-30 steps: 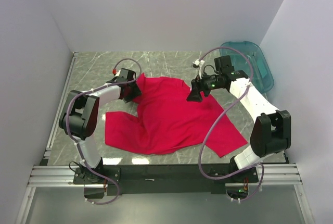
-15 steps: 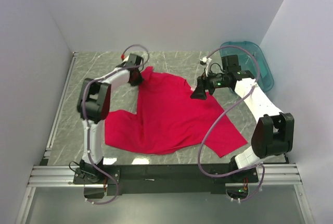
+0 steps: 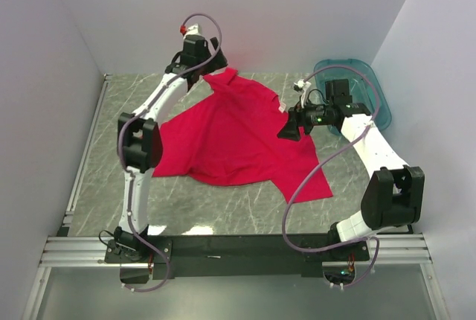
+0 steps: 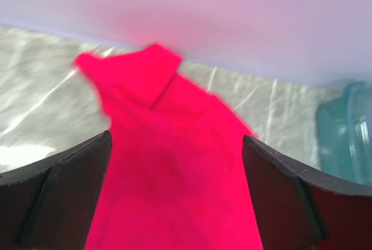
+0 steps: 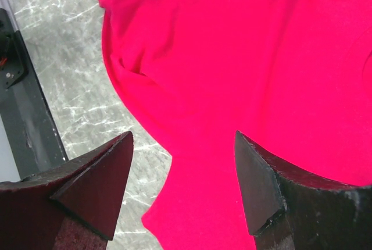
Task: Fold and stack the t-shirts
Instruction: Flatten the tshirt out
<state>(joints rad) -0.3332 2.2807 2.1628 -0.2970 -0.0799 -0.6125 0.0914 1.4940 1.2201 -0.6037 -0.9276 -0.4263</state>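
Progress is early, as I judge it: no fold is finished and no stack exists. On the left, the left end effector (image 4: 174, 145) is stretched to the far edge of the desk (image 3: 134, 97) with its jaws released and wide, nothing between them; the far corner of the red t-shirt (image 3: 230, 138) lies just ahead of it, close to the back wall. The shirt itself sprawls across the middle of the desk, loosely spread rather than squared, one flap turned over on itself at that far corner and a long tail running toward the near right. The right end effector (image 5: 183, 145) hovers over the shirt's right side, jaws apart and grasping nothing that I can see. To its right, a teal bin (image 3: 372, 93) sits in the far corner, and its contents cannot be made out. What is left seems to be nearly everything: flattening, the folds, then stacking; only this one shirt is visible.

As for materials, the desk is a hard, glossy grey slab with pale marble veining; the shirt is a soft, matte knit, limp, creased in shallow ridges, and likely to drag and bunch when pulled; the end effector fingers are dark, blocky wedges; the bin is translucent plastic with a rounded rim.
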